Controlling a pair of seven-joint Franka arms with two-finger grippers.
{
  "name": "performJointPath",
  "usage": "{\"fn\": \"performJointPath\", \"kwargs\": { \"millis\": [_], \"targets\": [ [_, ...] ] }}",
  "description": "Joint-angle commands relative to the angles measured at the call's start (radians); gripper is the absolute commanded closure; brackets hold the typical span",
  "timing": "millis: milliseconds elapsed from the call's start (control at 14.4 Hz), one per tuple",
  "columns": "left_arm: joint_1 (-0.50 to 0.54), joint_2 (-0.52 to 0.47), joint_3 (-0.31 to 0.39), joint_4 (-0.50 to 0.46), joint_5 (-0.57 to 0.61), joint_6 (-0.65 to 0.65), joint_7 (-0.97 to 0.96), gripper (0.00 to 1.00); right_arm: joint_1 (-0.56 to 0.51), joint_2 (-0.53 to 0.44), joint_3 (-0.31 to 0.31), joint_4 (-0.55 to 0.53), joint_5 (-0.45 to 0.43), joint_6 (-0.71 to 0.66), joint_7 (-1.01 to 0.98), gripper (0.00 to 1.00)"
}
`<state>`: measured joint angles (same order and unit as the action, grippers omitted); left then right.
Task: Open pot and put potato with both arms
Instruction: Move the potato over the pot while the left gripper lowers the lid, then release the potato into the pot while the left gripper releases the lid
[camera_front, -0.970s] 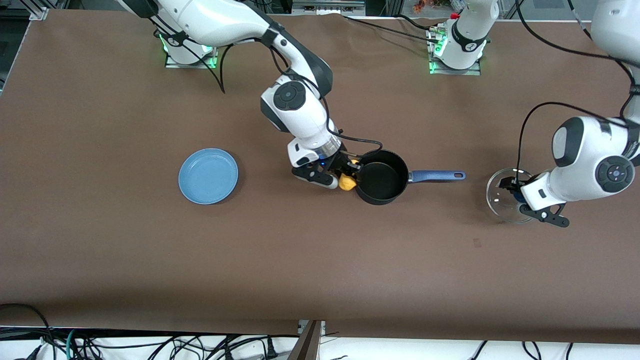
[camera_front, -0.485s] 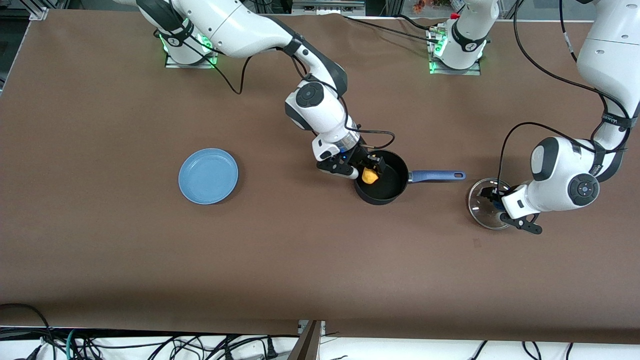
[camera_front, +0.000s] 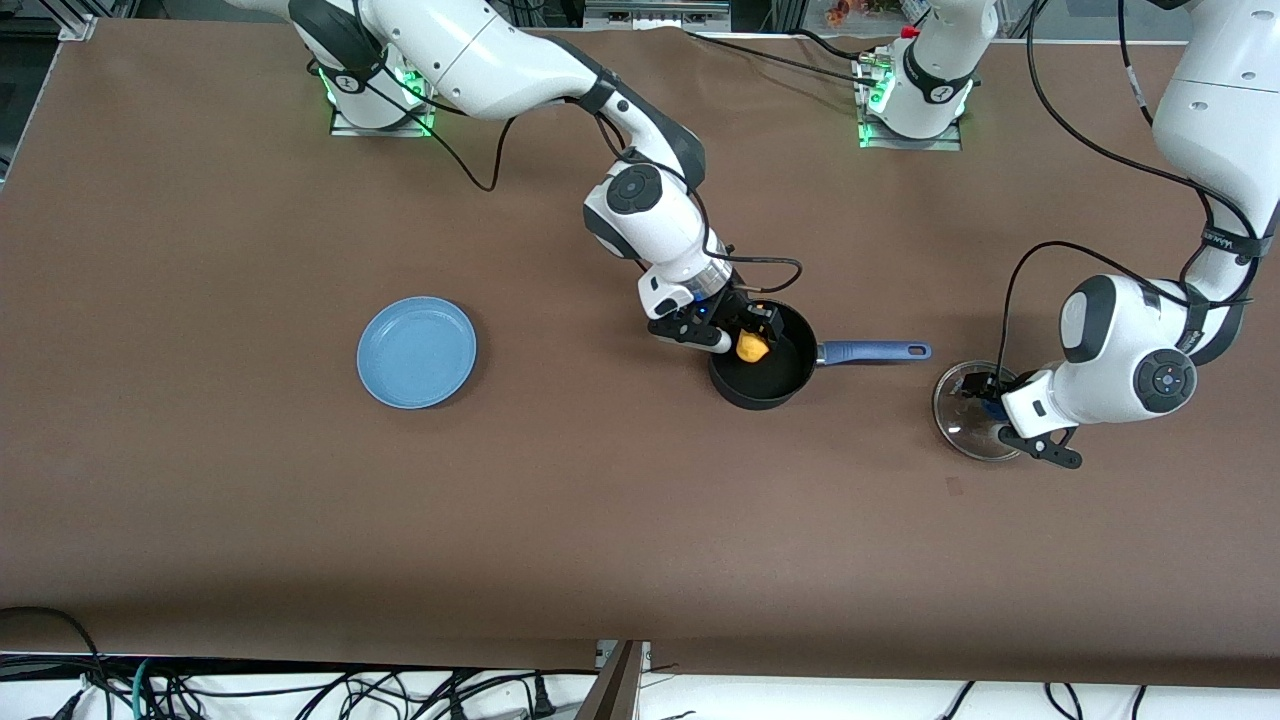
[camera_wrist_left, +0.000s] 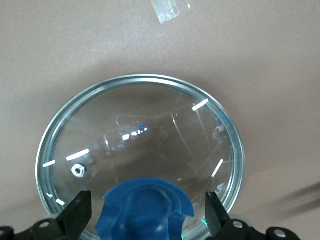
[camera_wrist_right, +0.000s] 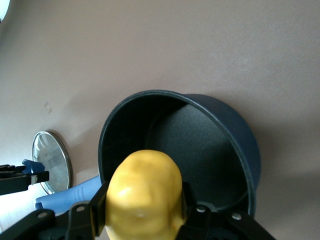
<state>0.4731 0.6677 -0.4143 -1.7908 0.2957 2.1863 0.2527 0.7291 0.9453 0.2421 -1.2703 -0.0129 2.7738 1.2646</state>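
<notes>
Now over the open pot (camera_front: 762, 368), mid-table, where a second ago beside its rim: right gripper (camera_front: 752, 334), pinching the potato (camera_front: 752, 348). Meanwhile lower and closer to the pot than before: lid (camera_front: 972, 411), on the table toward the left arm's end; left gripper (camera_front: 985, 398) spread about its knob (camera_wrist_left: 145, 209). Release likely next.

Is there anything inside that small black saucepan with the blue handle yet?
Nothing lies in the black saucepan; its bare dark floor shows. The right gripper holds the yellow-orange potato over its opening. The left gripper is open around the knob of the clear glass lid at the table.
</notes>
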Motion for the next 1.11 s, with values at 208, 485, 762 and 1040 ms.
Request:
{"fn": "performJointPath", "kwargs": {
  "millis": [208,485,762,1040],
  "targets": [
    [0.004,-0.040,-0.092,0.224,-0.003,-0.309,0.005,0.00,0.012,0.035,-0.003,0.054,-0.008,0.001,0.001,0.00],
    [0.004,-0.095,-0.153,0.410,-0.020,-0.526,0.005,0.00,-0.005,0.001,-0.015,0.058,-0.015,-0.121,-0.037,0.00],
    [-0.001,-0.282,-0.188,0.413,-0.069,-0.638,-0.007,0.00,-0.095,-0.106,-0.003,0.108,-0.010,-0.480,-0.206,0.00],
    [-0.001,-0.396,-0.210,0.403,-0.115,-0.726,-0.033,0.00,-0.189,-0.230,-0.010,0.108,-0.012,-0.794,-0.420,0.00]
  ]
}}
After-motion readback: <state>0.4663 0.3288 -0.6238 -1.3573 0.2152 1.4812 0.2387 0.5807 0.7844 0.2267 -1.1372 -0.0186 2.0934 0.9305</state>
